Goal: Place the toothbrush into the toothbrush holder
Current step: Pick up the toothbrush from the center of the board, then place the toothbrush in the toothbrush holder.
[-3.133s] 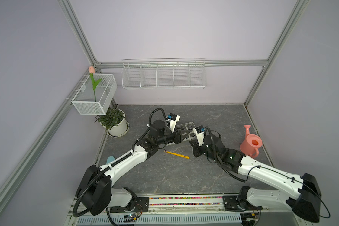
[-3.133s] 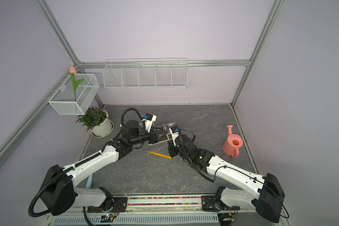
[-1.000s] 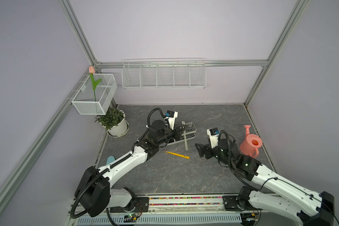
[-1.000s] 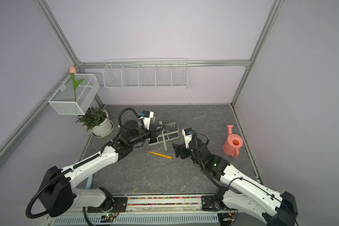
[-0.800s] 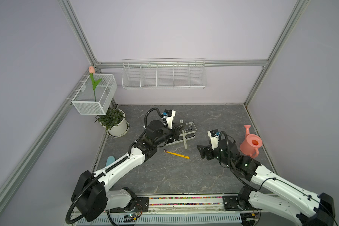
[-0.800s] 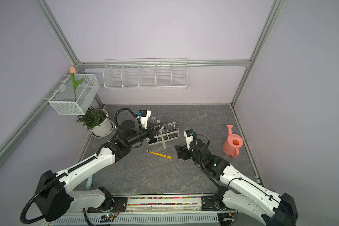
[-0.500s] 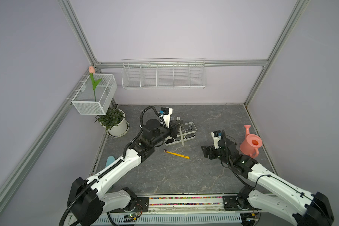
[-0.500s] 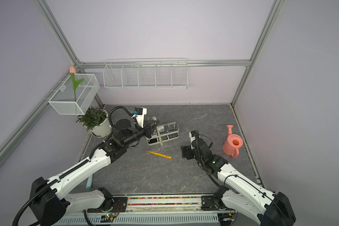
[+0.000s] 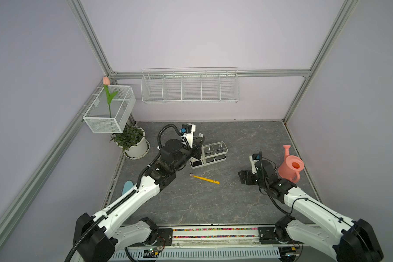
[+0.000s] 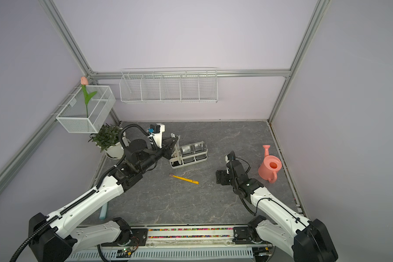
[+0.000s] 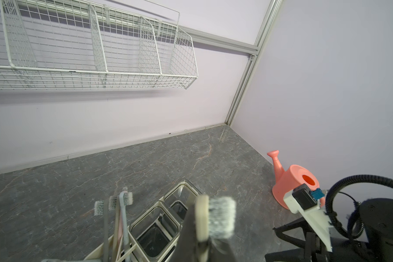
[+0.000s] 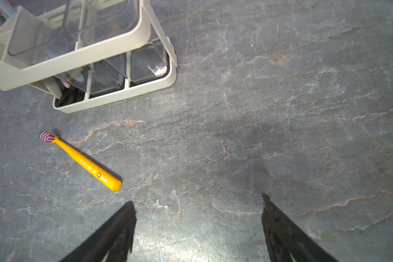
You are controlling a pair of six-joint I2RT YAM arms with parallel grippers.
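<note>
Left gripper (image 10: 171,146): jaws pinched tight on the handle of a cream toothbrush (image 11: 220,216), just under its head. It hangs above the left end of the toothbrush holder (image 12: 77,57), over the cream divided bin.
Cream toothbrush: upright in the grip, with its grey-white bristle head uppermost. The left wrist view blurs it, and I cannot tell whether its lower end has entered the bin.
Toothbrush holder: stands on the tabletop (image 9: 247,140) left of the middle and toward the rear edge. The cream bin is at its left end and the two clear square cups (image 9: 214,148) are to the right.
Bin contents: three toothbrushes (image 11: 120,204) stand in it, heads up, in the left wrist view.
Yellow toothbrush (image 9: 204,178): lies flat on the tabletop in both top views, near the holder on its front side and apart from it. Its striped head points toward the left edge.
Right gripper (image 12: 197,200): jaws spread wide with nothing between them, low over bare tabletop. It is right of the yellow toothbrush's handle end and not touching it.
Watering can (image 10: 270,167): pink, upright, near the right edge and close behind the right arm's wrist.
Potted plant (image 9: 132,143): in the rear left corner of the tabletop.
Wire wall basket (image 9: 190,87): on the back wall.
</note>
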